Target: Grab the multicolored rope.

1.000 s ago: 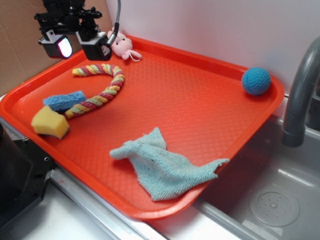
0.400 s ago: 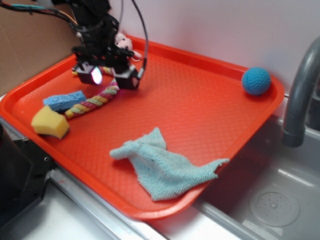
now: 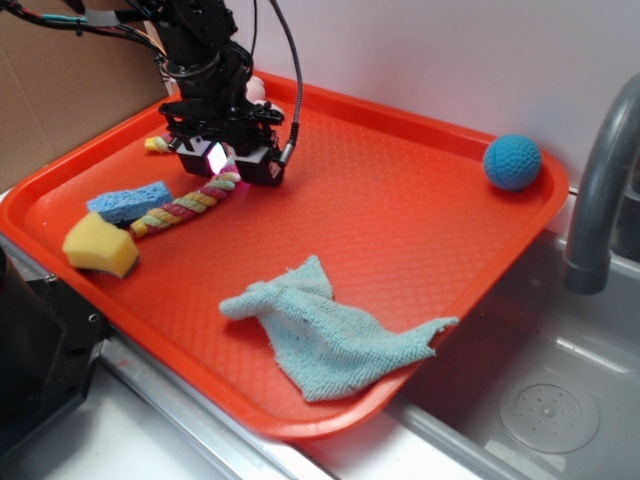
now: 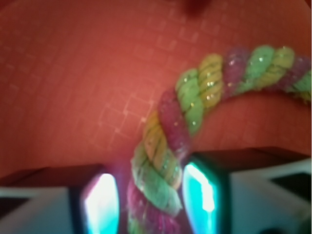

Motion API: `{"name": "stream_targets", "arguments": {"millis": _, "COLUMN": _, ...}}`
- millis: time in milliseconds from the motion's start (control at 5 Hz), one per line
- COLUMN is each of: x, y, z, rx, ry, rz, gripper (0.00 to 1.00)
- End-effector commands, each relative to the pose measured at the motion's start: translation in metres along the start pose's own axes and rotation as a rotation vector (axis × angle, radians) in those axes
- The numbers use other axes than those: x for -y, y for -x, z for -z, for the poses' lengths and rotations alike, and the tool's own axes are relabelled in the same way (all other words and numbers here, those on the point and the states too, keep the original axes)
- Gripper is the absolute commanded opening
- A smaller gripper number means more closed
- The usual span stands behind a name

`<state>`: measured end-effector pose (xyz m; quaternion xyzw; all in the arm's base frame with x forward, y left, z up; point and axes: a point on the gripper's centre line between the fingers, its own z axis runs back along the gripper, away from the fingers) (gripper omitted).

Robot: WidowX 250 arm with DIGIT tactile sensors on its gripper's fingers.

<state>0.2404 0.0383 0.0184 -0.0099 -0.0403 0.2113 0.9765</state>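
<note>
1. Lay on the far-left part of the pebbled orange plastic tray (image 3: 400, 200): the thick twisted fabric rope in pink, yellow and green strands (image 3: 185, 208), curved like a hook, its near tail running just beside the flat blue sponge (image 3: 128, 200) and ending close to the chunky yellow foam sponge (image 3: 100, 245).
2. Sat low over the rope's bend: the black robot gripper with glowing pads (image 3: 230, 160). In the wrist view (image 4: 153, 204), jaws stood apart with the rope running right between the two lit fingers (image 4: 202, 195). Straddling it, not clamped yet as far as could be told.
3. Looked soft, light and floppy. Probably squashes under a pinch and droops at both ends once lifted. Coarse twisted weave should give plenty of grip, so not slippery, not fragile either.
4. Best hold, judging here: across the thick mid-section near the curve, right where the jaws already sat.
5. Elsewhere on the tray: crumpled light blue terry cloth (image 3: 325, 335) near the front edge, fuzzy blue knitted ball (image 3: 512, 162) in the far right corner, both well apart from the rope.
</note>
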Motion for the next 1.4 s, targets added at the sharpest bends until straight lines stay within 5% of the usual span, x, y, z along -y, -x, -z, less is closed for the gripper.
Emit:
{"name": "stream_targets", "arguments": {"millis": 0, "x": -0.015, "y": 0.010, "z": -0.083, "rx": 0.038, "ry": 0.077, "rz": 0.048, "gripper": 0.00}}
{"name": "stream_targets", "arguments": {"millis": 400, "x": -0.004, "y": 0.038, "z": -0.173, "rx": 0.093, "ry": 0.064, "rz": 0.097, "gripper": 0.00}}
{"name": "stream_targets", "arguments": {"millis": 600, "x": -0.002, "y": 0.041, "z": -0.186, "rx": 0.108, "ry": -0.002, "rz": 0.081, "gripper": 0.00}}
{"name": "stream_targets", "arguments": {"millis": 1200, "x": -0.005, "y": 0.031, "z": -0.189, "rx": 0.141, "ry": 0.006, "rz": 0.069, "gripper": 0.00}}
